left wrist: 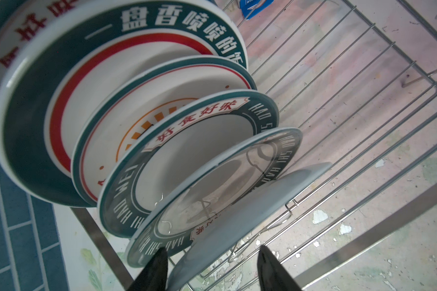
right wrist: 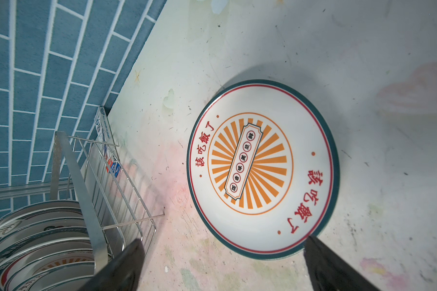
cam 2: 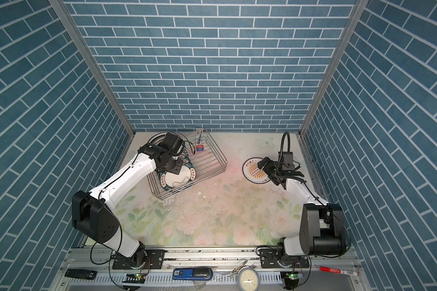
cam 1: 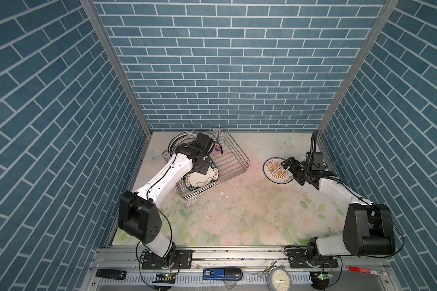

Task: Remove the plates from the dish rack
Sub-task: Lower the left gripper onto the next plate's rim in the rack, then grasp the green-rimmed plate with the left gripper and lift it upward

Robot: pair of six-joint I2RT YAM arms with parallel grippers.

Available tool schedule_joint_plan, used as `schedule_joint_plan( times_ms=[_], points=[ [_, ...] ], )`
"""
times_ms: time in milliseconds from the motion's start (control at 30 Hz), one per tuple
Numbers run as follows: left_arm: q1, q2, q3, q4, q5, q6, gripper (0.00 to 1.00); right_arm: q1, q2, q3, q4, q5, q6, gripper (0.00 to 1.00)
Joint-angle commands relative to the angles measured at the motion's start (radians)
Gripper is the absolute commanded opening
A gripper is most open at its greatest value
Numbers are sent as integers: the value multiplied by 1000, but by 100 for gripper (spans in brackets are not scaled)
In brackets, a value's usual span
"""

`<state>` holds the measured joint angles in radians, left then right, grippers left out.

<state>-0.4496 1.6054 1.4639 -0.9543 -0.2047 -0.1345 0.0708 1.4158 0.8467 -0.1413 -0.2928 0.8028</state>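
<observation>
The left gripper point(left wrist: 211, 248) stands half-open astride the rim of the nearest plate point(left wrist: 250, 209) of the plates point(left wrist: 162, 121) upright in the dish rack point(cam 1: 234, 161), left of centre in a top view; they crowd so close that a skewed closing could pinch two rims or topple the row. The right gripper point(right wrist: 223, 240) gapes wide above the sunburst plate point(right wrist: 263, 168), which lies flat on the table point(cam 1: 237, 214), right of centre. Only the left wrist view shows that straddle; the arm point(cam 1: 167, 173) hides it in both top views.
</observation>
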Motion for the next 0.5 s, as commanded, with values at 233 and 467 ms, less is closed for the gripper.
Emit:
schedule_joint_plan(
  times_ms=[233, 467],
  points=[
    [-9, -12, -27, -37, 74, 9, 42, -9, 17, -23, 16, -11, -22, 99],
    [-12, -35, -53, -32, 96, 14, 37, -11, 26, -23, 20, -14, -20, 99]
  ],
)
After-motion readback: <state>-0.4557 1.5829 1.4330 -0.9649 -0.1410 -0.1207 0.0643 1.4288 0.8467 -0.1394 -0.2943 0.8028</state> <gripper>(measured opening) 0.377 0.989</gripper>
